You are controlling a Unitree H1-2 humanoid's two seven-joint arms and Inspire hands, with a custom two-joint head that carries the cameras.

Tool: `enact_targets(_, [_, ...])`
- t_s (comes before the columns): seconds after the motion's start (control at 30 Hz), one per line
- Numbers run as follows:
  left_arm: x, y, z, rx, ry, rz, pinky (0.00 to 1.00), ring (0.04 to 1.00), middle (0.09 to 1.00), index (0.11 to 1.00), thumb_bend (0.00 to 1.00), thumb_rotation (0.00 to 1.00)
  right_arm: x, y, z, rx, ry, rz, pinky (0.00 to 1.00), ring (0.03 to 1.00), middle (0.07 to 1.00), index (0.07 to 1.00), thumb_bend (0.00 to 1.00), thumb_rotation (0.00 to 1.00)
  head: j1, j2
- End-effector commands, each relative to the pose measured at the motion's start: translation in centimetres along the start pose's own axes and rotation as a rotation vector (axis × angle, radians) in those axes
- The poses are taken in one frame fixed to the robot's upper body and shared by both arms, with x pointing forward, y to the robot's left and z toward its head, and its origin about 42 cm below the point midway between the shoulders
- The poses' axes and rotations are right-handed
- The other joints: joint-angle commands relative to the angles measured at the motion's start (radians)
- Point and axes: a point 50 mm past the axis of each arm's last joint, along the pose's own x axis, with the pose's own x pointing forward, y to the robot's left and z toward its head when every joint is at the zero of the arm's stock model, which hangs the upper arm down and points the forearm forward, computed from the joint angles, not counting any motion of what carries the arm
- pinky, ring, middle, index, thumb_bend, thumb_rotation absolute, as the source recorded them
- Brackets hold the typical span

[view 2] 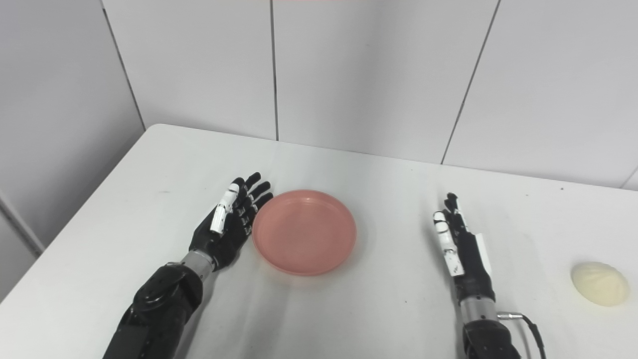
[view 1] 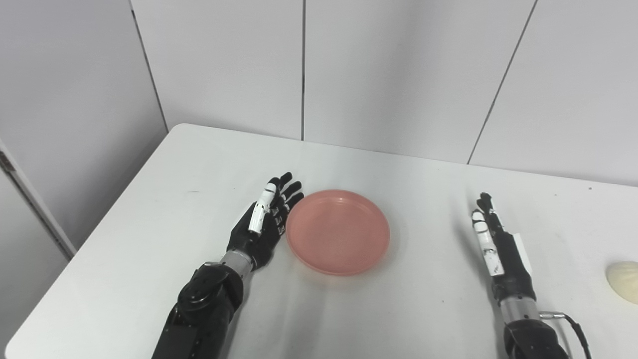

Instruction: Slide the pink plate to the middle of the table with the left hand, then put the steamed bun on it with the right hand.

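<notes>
- The left hand (view 2: 227, 224) lies low over the white table (view 2: 379, 189), palm turned toward the plate, fingers (view 2: 251, 192) stretched out and slightly spread toward 1 o'clock. It holds nothing.
- Its finger side sits right against the 9 o'clock rim of the pink plate (view 2: 304, 232); whether it actually touches the rim cannot be told for sure.
- The pink plate lies flat and bare, roughly at the table's centre, a little toward 9 o'clock of the midline between the two hands.
- The right hand (view 2: 461, 244) stands on its edge at about 3 o'clock of the plate, well apart from it, with fingers straight, held close together and aimed at 12 o'clock. It grips nothing.
- A thin cable (view 2: 528, 324) runs from the right wrist toward the bottom edge.
- The steamed bun (view 2: 599, 283), pale cream and domed, rests on the table at 3 to 4 o'clock of the right hand, near the table's right side and untouched by either hand.
- Grey wall panels (view 2: 369, 75) close off the table at 12 o'clock.
</notes>
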Motion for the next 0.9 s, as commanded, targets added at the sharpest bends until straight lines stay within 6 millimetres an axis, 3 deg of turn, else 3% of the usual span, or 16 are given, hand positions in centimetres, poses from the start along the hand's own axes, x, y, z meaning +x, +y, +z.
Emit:
enact_targets(0.0, [-0.5, -0.9, -1.3, -0.005, 0.080, -0.050, 1.00, 0.971, 0.975, 0.986, 0.37, 1.00, 0.1, 1.5, 0.1, 0.010, 0.007, 0.035, 0.91, 0.933, 0.958, 0.965, 0.22, 1.00, -0.011, 0.003])
enact_targets(0.2, [-0.9, -1.5, -1.8, -0.024, 0.100, -0.072, 1.00, 0.974, 0.976, 0.990, 0.36, 1.00, 0.3, 2.1, 0.3, -0.007, 0.001, 0.035, 0.90, 0.931, 0.954, 0.961, 0.25, 1.00, -0.038, 0.009])
enact_targets(0.73, [-1.0, -0.8, -2.2, -0.017, 0.122, -0.068, 1.00, 0.980, 0.983, 0.992, 0.37, 1.00, 0.3, 2.5, 0.4, 0.004, 0.001, 0.036, 0.91, 0.934, 0.954, 0.966, 0.26, 1.00, -0.076, 0.020])
enact_targets(0.87, [-1.0, -0.6, -2.3, -0.018, 0.124, -0.056, 1.00, 0.981, 0.983, 0.991, 0.36, 1.00, 0.2, 2.4, 0.3, -0.002, -0.008, 0.031, 0.90, 0.918, 0.941, 0.965, 0.26, 1.00, -0.128, 0.007])
